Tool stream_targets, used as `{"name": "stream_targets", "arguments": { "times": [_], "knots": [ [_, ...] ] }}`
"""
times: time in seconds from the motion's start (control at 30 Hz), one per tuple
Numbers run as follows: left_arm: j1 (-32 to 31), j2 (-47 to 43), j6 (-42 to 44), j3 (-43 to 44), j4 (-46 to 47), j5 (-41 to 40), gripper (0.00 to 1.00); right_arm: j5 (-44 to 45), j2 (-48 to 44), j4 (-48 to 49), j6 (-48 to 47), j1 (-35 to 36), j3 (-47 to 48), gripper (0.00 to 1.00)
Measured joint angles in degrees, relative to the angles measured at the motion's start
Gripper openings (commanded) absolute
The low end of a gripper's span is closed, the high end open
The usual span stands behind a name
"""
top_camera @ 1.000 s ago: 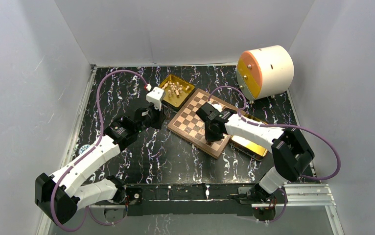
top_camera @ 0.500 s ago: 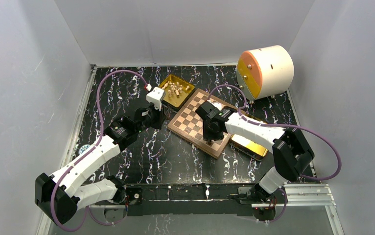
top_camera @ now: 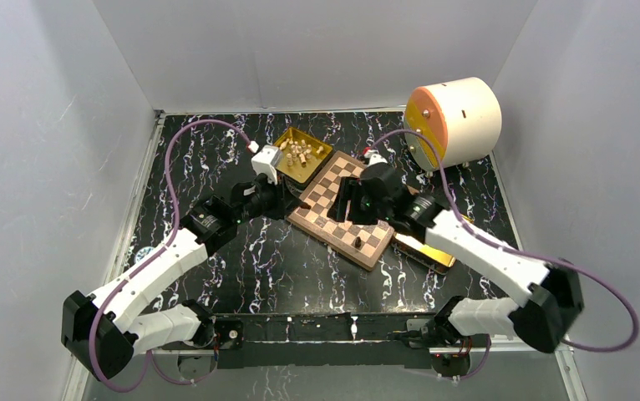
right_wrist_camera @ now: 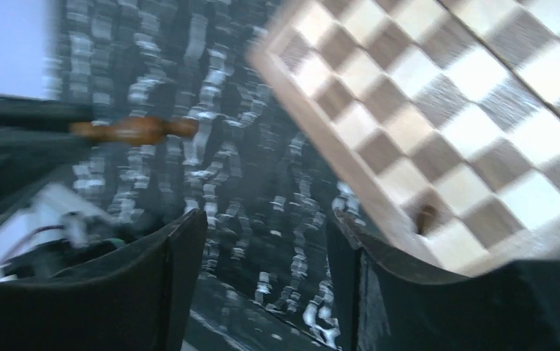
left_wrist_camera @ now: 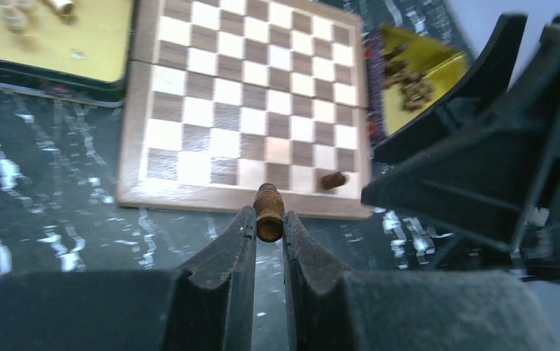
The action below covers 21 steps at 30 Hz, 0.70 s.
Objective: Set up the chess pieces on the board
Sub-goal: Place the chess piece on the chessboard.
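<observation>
Chess pieces of pale cream wood (top_camera: 300, 153) lie heaped in a shiny gold rectangular tray (top_camera: 286, 139) beside the far-left side of the square checked wooden board (top_camera: 323, 215). The left gripper (left_wrist_camera: 268, 216) is clamped on one dark brown piece (left_wrist_camera: 269, 207) just off the board's left corner. A second dark piece (top_camera: 357, 242) sits on a square by the near edge. The right gripper (right_wrist_camera: 266, 219) hovers over the board, jaws apart. More dark pieces (left_wrist_camera: 409, 84) lie in a second gold tray (left_wrist_camera: 438, 55) at the right.
</observation>
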Motion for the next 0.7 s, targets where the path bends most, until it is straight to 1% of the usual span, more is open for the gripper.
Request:
{"name": "stream_targets", "arguments": {
  "times": [0.1,0.17,0.3,0.4,0.47,0.7],
  "knots": [
    [-0.04,0.02,-7.21,-0.02,2.86,3.06,0.00,-4.26,-7.98,10.05,2.64,0.00,-6.27,0.76],
    [-0.04,-0.02,-13.14,-0.37,6.40,5.09,0.00,-6.08,-13.20,17.55,5.40,0.00,-10.80,0.80],
    [-0.04,-0.31,-22.10,-1.40,11.96,7.87,0.00,-6.01,-19.91,25.68,10.23,0.02,-15.98,0.88],
    [-0.04,-0.31,-27.23,-1.40,14.88,10.03,0.00,-5.75,-23.45,29.75,12.87,0.02,-18.60,0.91],
    [-0.04,-0.31,-30.32,-1.40,16.39,11.26,0.00,-5.51,-25.09,31.47,14.19,0.02,-19.61,0.98],
    [-0.04,-0.85,-41.81,-1.90,24.70,14.82,0.00,-4.57,-28.72,34.29,17.62,0.02,-20.57,0.98]
  ]
}}
